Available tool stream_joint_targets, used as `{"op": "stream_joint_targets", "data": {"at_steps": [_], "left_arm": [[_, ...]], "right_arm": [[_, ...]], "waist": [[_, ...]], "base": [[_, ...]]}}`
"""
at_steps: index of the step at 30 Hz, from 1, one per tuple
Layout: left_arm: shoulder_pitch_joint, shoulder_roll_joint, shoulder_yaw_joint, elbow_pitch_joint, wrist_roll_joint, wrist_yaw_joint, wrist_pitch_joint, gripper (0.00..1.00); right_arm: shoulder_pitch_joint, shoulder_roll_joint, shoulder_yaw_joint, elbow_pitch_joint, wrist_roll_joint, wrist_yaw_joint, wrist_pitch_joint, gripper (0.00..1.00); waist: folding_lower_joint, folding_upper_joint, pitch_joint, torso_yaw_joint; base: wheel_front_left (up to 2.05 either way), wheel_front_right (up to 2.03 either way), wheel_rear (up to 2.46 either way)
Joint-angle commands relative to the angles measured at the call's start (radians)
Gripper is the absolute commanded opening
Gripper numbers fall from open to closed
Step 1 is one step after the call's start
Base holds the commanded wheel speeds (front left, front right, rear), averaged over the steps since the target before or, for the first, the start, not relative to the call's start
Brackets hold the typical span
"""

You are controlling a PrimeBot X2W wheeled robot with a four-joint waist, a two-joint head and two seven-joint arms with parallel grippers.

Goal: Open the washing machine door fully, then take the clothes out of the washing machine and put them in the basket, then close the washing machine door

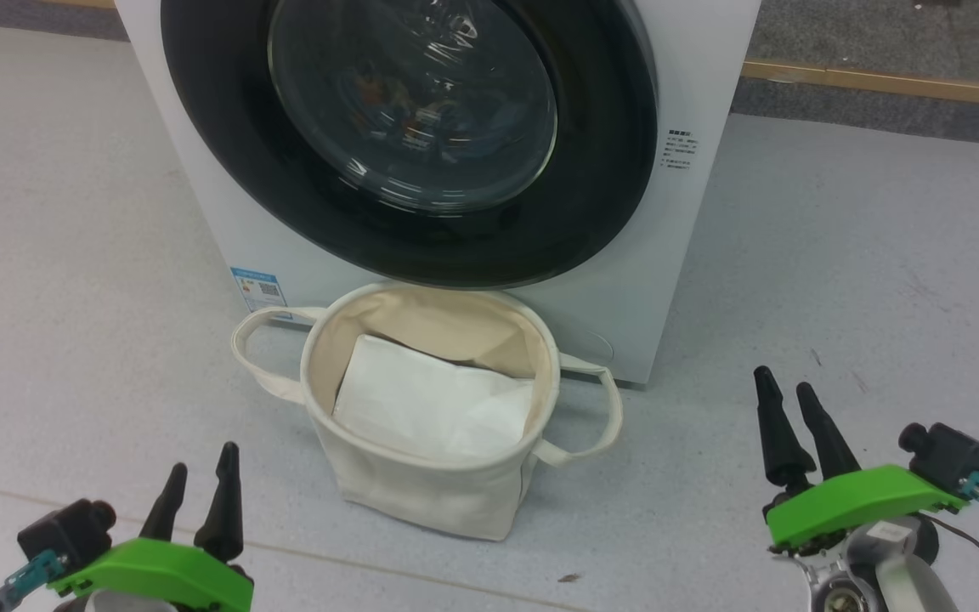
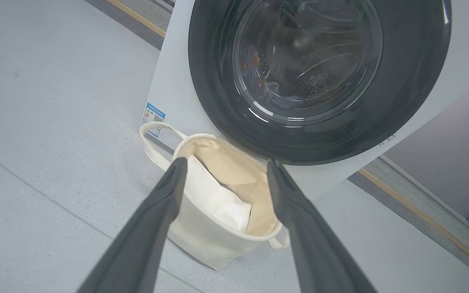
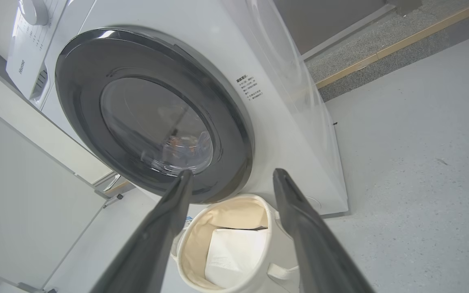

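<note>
The white washing machine [image 1: 693, 238] stands ahead with its black-rimmed door [image 1: 591, 204] shut flat against the front. Through the glass, clothes [image 1: 409, 106] with orange and blue patches show dimly inside the drum. The cream canvas basket [image 1: 421, 476] sits on the floor just below the door, holding only a folded white sheet [image 1: 434, 404]. My left gripper [image 1: 202, 472] hangs open at the lower left, short of the basket. My right gripper [image 1: 787, 384] is open at the lower right, beside the machine's corner. The door [image 2: 413, 81] and basket [image 2: 206, 236] lie beyond my open left fingers [image 2: 165, 195].
Pale grey floor [image 1: 863, 280] spreads on both sides of the machine. A wooden strip [image 1: 880, 81] edges darker flooring at the back right. A white panel or cabinet [image 3: 18, 183] stands to the machine's left in the right wrist view.
</note>
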Motion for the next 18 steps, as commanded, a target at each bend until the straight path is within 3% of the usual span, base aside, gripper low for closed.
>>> {"op": "stream_joint_targets", "data": {"at_steps": [1,18], "left_arm": [[-0.06,0.035,0.021,-0.041,0.036,0.013,-0.016,1.0],[-0.09,0.08,-0.024,-0.072,0.203,0.051,-0.056,1.0]], "right_arm": [[-0.062,-0.007,0.021,-0.044,-0.042,0.0,-0.017,1.0],[-0.087,-0.009,0.043,-0.064,-0.265,0.0,-0.064,1.0]], "waist": [[0.0,0.0,0.0,0.001],[0.0,0.0,-0.005,0.007]], "base": [[0.0,0.0,0.0],[0.0,0.0,0.0]]}}
